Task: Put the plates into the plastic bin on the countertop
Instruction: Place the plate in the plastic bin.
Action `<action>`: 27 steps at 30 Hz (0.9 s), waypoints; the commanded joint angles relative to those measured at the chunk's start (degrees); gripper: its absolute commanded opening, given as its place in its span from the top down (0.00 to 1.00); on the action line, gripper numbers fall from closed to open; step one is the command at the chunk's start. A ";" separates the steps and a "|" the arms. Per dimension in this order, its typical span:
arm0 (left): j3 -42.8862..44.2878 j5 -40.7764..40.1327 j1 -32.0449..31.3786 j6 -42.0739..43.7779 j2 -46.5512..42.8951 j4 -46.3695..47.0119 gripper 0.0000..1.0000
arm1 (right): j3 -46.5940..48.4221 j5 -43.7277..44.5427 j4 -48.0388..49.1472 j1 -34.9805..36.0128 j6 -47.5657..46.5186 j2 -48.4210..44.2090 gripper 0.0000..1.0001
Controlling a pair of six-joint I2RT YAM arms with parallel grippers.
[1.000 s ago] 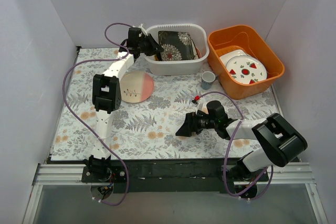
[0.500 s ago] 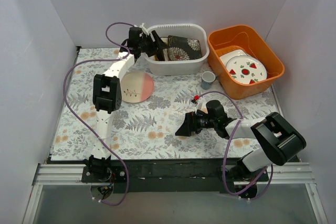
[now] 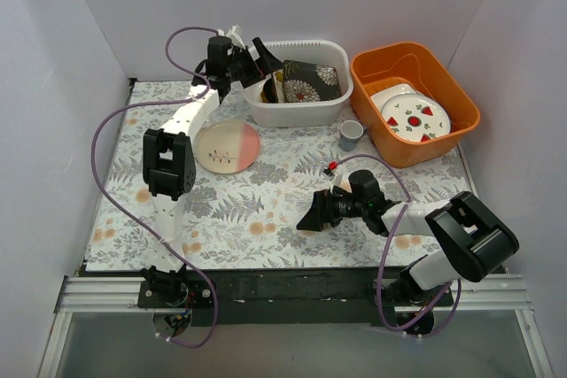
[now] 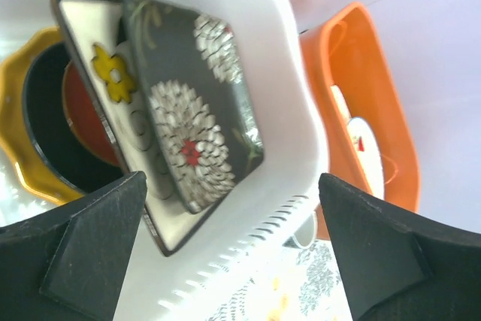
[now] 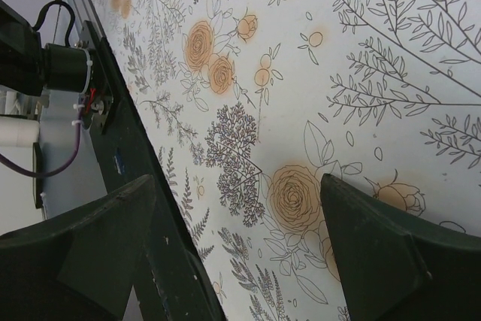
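Note:
My left gripper (image 3: pixel 263 65) hangs open over the left end of the plastic bin (image 3: pixel 332 109), holding nothing. In the left wrist view its jaws (image 4: pixel 231 180) stand wide apart above the bin wall (image 4: pixel 297 140). Inside, a black white-flowered square plate (image 4: pixel 203 118) leans on a cream floral square plate (image 4: pixel 101 84). Under them lie a red plate (image 4: pixel 86 133), a dark brown plate (image 4: pixel 41 122) and a yellow-orange scalloped plate (image 4: pixel 19 159). A pink plate (image 3: pixel 227 147) lies on the countertop (image 3: pixel 266 210). My right gripper (image 3: pixel 311 216) rests open and empty low over the countertop (image 5: pixel 361 73).
An orange tub (image 3: pixel 414 102) with white fruit-marked plates (image 3: pixel 410 114) stands right of the bin. A small cup (image 3: pixel 351 135) sits between bin and tub. White walls close in the left, back and right sides. The dark base rail (image 3: pixel 292 285) runs along the near edge.
My left gripper opened and let go of the black flowered plate, which tipped down into the bin. The gripper then rose. The right arm stayed still.

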 commanded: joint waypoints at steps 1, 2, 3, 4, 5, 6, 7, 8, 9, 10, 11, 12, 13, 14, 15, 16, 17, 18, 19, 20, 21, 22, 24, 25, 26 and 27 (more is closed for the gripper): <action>-2.05 -0.22 0.33 0.30 -7.72 3.44 0.02 | -2.03 1.49 -3.13 0.29 -1.30 -1.41 0.02; -2.05 -0.13 0.33 0.48 -7.72 3.26 0.02 | -2.12 1.57 -3.39 0.29 -1.21 -2.02 0.02; -2.05 0.04 0.42 0.57 -7.72 3.17 0.02 | -2.12 1.92 -3.66 0.29 -1.38 -2.29 0.02; -2.23 0.22 0.42 0.74 -7.98 3.00 0.02 | -2.12 2.10 -4.01 0.29 -1.56 -2.64 0.02; -2.49 0.31 0.33 0.75 -8.07 2.91 0.02 | -2.12 2.36 -5.14 0.29 -1.73 -3.43 0.02; -2.93 0.39 0.42 0.75 -8.33 3.00 0.02 | -2.03 2.97 -5.76 0.29 -1.91 -3.96 0.02; -3.45 0.40 0.42 0.83 -9.03 3.08 0.02 | -2.03 3.24 -6.29 0.37 -2.09 -4.48 0.02; -5.46 0.31 0.42 0.75 -9.47 3.61 0.02 | -2.12 3.50 -7.17 0.29 -2.26 -5.36 0.02; -6.44 0.22 0.33 0.75 -10.09 4.13 0.02 | -2.03 4.12 -7.61 0.29 -2.26 -5.80 0.02; -7.75 -0.04 0.42 0.83 -11.40 4.49 0.02 | -2.12 4.38 -8.05 0.29 -2.44 -6.24 0.02; -10.20 -0.65 0.42 1.01 -12.28 5.19 0.02 | -2.12 4.65 -8.40 0.29 -2.44 -7.03 0.02; -11.79 -1.09 0.33 1.10 -13.16 5.37 0.02 | -2.12 5.17 -9.10 0.29 -2.44 -7.39 0.02; -13.29 -1.53 0.42 1.18 -14.13 5.63 0.03 | -2.12 5.35 -9.28 0.29 -2.53 -7.56 0.02; -14.96 -2.06 0.42 1.45 -16.57 6.59 0.04 | -2.03 5.35 -9.72 0.29 -2.61 -7.91 0.02; -19.15 -3.37 0.33 1.54 -17.90 7.30 0.04 | -1.94 5.61 -10.24 0.29 -2.70 -8.09 0.02; -21.19 -4.17 0.42 1.80 -19.57 8.00 0.05 | -1.86 5.53 -10.42 0.29 -2.79 -8.18 0.02; -23.56 -5.13 0.50 1.97 -22.11 8.44 0.06 | -1.85 5.62 -10.51 0.29 -2.97 -8.36 0.02; -27.07 -6.88 0.51 2.32 -23.61 10.10 0.07 | -1.85 5.62 -10.60 0.29 -2.88 -8.53 0.02; -28.93 -8.29 0.77 2.50 -24.85 10.20 0.07 | -1.68 5.70 -10.78 0.29 -2.88 -8.45 0.02; -30.51 -9.52 0.94 2.76 -25.99 10.47 0.08 | -1.68 5.70 -10.69 0.29 -2.97 -8.27 0.02; -33.40 -10.67 1.55 2.85 -28.35 10.38 0.08 | -1.68 5.53 -10.60 0.29 -2.97 -8.18 0.02; -34.65 -12.59 1.91 2.86 -29.33 10.38 0.09 | -1.59 5.44 -10.51 0.29 -2.97 -8.01 0.02; -37.55 -13.84 3.05 2.86 -32.23 10.82 0.11 | -1.24 5.09 -10.25 0.29 -2.97 -7.65 0.02; -39.82 -14.80 3.49 2.77 -33.11 10.82 0.11 | -1.07 5.00 -10.25 0.29 -2.97 -7.48 0.02; -41.06 -15.33 3.84 2.77 -33.73 10.47 0.12 | -0.54 4.91 -10.42 0.29 -3.14 -7.13 0.02; -41.95 -15.86 4.98 2.85 -34.26 10.03 0.13 | -0.10 4.65 -10.77 0.29 -3.66 -6.87 0.02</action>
